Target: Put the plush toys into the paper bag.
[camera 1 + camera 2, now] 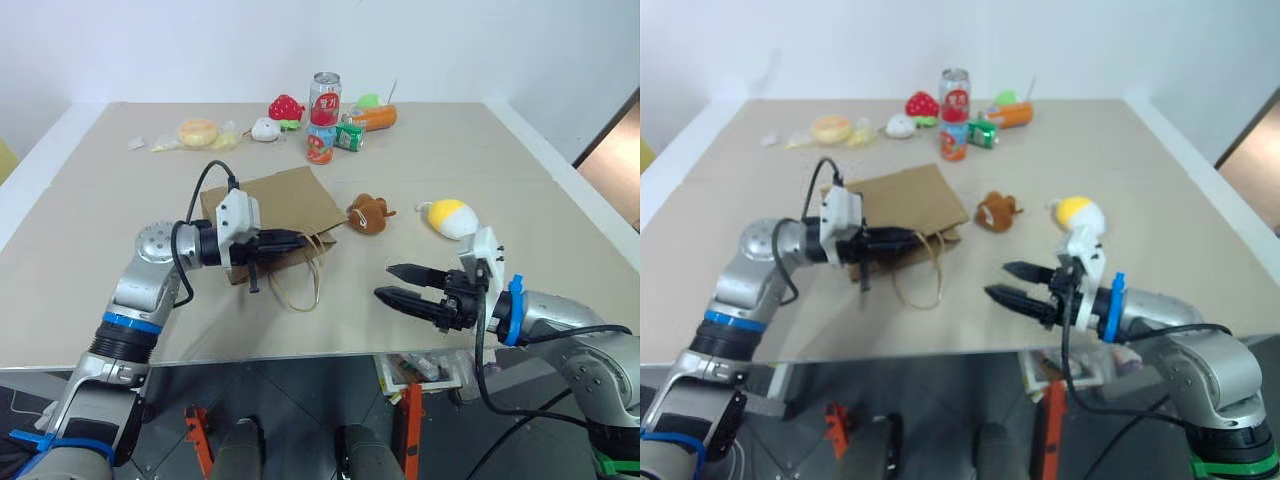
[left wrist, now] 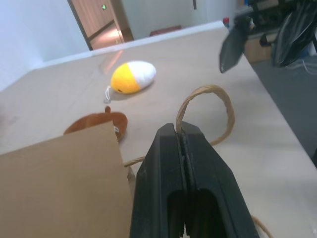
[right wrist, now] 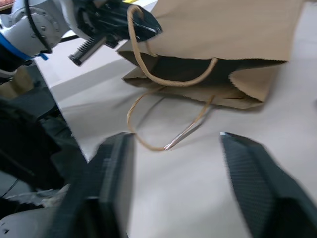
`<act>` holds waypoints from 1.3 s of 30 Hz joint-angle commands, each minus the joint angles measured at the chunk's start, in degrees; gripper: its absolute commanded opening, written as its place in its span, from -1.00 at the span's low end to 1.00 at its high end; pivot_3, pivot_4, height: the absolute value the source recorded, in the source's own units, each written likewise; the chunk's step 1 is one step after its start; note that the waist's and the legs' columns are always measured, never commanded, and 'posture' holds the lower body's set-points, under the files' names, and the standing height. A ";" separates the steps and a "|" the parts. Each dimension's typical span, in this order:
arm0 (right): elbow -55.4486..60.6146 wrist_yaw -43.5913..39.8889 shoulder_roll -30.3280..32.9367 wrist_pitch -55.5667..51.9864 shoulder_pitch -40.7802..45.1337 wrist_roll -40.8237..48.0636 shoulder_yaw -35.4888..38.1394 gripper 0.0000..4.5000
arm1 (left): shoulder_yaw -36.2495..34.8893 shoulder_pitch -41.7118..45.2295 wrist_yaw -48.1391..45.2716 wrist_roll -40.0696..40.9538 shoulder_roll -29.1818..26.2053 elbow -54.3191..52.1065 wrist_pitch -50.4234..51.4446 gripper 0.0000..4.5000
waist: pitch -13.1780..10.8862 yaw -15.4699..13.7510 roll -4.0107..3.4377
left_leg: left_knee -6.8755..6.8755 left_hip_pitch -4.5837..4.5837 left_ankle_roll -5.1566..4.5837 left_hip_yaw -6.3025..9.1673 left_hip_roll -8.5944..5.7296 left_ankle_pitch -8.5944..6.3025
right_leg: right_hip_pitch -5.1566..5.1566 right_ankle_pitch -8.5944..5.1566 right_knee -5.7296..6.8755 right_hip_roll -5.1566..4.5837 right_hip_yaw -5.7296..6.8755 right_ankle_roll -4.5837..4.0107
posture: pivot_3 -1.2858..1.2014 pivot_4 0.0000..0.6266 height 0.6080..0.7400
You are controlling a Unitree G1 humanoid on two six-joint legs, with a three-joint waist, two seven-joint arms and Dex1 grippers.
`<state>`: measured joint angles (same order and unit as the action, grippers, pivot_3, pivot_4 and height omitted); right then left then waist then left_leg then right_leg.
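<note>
Nothing is in the paper bag (image 1: 275, 205) yet: left gripper (image 1: 296, 240) pinches its handle (image 3: 148, 69), right gripper (image 1: 397, 283) is half open, both plush toys (image 1: 370, 213) lie on the table (image 1: 90, 250), mid-way from its edges

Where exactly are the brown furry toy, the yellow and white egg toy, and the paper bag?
brown furry toy (image 1: 369, 213), left eye view, middle of its body.
yellow and white egg toy (image 1: 449, 217), left eye view, where yellow meets white.
paper bag (image 1: 290, 195), left eye view, its flat top side.
</note>
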<state>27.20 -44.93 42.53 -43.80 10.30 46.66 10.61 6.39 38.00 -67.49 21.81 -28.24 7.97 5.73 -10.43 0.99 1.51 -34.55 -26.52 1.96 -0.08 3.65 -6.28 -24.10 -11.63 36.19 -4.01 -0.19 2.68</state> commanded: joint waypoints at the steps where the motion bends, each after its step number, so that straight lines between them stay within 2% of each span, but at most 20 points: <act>1: 0.43 -0.21 -0.98 0.82 0.71 2.78 2.73 -0.68 | -2.40 1.30 3.71 4.71 0.30 -5.84 9.68 -1.00 | 0.00 0.01 0.00 | 0.00 0.00 0.00 0.01 0.00 0.00 | 0.00 0.00 0.00 0.01 -0.01 0.00 | 0.03 -0.52 1.00; 2: 0.58 -0.03 -1.29 0.90 0.90 2.72 2.30 -0.68 | -2.74 1.61 4.28 5.45 0.56 -6.29 10.92 -1.00 | 0.00 0.01 0.00 | 0.00 0.00 0.00 0.01 0.00 0.00 | 0.00 0.00 0.01 0.02 -0.01 0.00 | 0.03 -0.52 1.00; 3: 0.77 0.27 -1.64 0.93 1.10 2.63 1.77 -0.92 | -3.03 1.93 4.83 6.05 0.80 -6.62 11.92 -1.00 | 0.00 0.01 0.00 | 0.00 0.00 0.00 0.01 0.00 0.00 | 0.00 0.00 0.01 0.02 -0.01 0.00 | 0.03 -0.52 1.00; 4: 1.27 0.56 -2.22 1.11 1.33 2.18 0.50 -0.99 | -3.45 2.48 5.83 6.74 1.15 -6.94 13.22 -1.00 | 0.00 0.00 0.00 | 0.00 0.00 0.00 0.03 0.00 0.00 | 0.00 0.00 0.01 0.02 -0.01 0.00 | 0.03 -0.52 1.00; 12: -3.80 6.93 -8.67 3.78 8.28 -10.85 -13.82 -0.99 | -6.11 5.21 11.60 11.39 2.90 -9.87 22.06 -1.00 | 0.00 0.12 0.00 | -0.01 0.03 -0.01 0.12 0.00 0.00 | 0.02 0.03 0.01 0.10 -0.05 -0.02 | 0.03 -0.52 1.00; 15: -8.45 9.45 -13.09 6.51 14.09 -16.04 -18.07 -0.99 | -6.94 6.03 13.22 13.57 3.44 -11.50 25.19 -1.00 | -0.01 0.16 0.00 | -0.01 0.03 -0.01 0.13 0.00 0.01 | 0.02 0.04 0.01 0.15 -0.07 -0.02 | 0.03 -0.52 1.00; 18: -14.12 11.41 -18.20 8.76 20.50 -19.14 -19.71 -0.99 | -7.05 6.08 14.09 14.10 3.71 -12.29 26.32 -1.00 | -0.02 0.28 0.00 | 0.00 -0.01 -0.01 0.13 0.00 0.02 | -0.04 0.04 0.01 0.22 -0.17 -0.01 | 0.03 -0.52 1.00; 23: -23.34 13.96 -23.36 12.43 25.93 -26.55 -23.55 -0.99 | -7.23 5.59 15.49 14.75 4.67 -13.75 27.78 -1.00 | 0.00 0.04 0.01 | 0.02 0.00 -0.02 0.23 0.02 0.03 | -0.04 0.05 0.06 0.39 -0.26 0.01 | 0.03 -0.52 1.00; 27: -28.15 16.82 -24.24 13.66 27.94 -33.82 -28.30 -0.99 | -8.31 6.33 17.68 15.85 5.99 -13.43 28.83 -1.00 | -0.01 0.12 0.01 | 0.03 -0.02 -0.02 0.22 0.02 0.03 | -0.06 0.05 0.05 0.39 -0.32 0.02 | 0.03 -0.52 1.00; 35: -37.06 21.90 -28.34 10.71 31.02 -40.47 -30.24 -0.99 | -9.59 7.19 20.42 16.27 7.38 -13.84 28.14 -1.00 | -0.01 0.23 0.01 | 0.03 0.01 -0.02 0.22 0.05 0.03 | -0.11 0.08 0.14 0.48 -0.38 -0.03 | 0.03 -0.52 1.00; 39: -37.05 21.00 -28.03 7.68 30.74 -41.50 -30.77 -0.99 | -11.43 7.72 22.29 14.33 9.76 -14.70 20.02 -1.00 | -0.01 0.21 0.01 | 0.03 0.01 -0.02 0.22 0.05 0.03 | -0.12 0.08 0.16 0.50 -0.43 -0.03 | 0.03 -0.52 1.00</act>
<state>-10.17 -23.41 14.36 -33.20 40.07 7.14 -19.89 -1.33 43.33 -47.58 37.58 -21.01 -3.55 35.03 -10.44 1.20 1.52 -34.52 -26.51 1.94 0.14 3.70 -6.25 -24.22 -11.55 36.35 -3.51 -0.63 2.66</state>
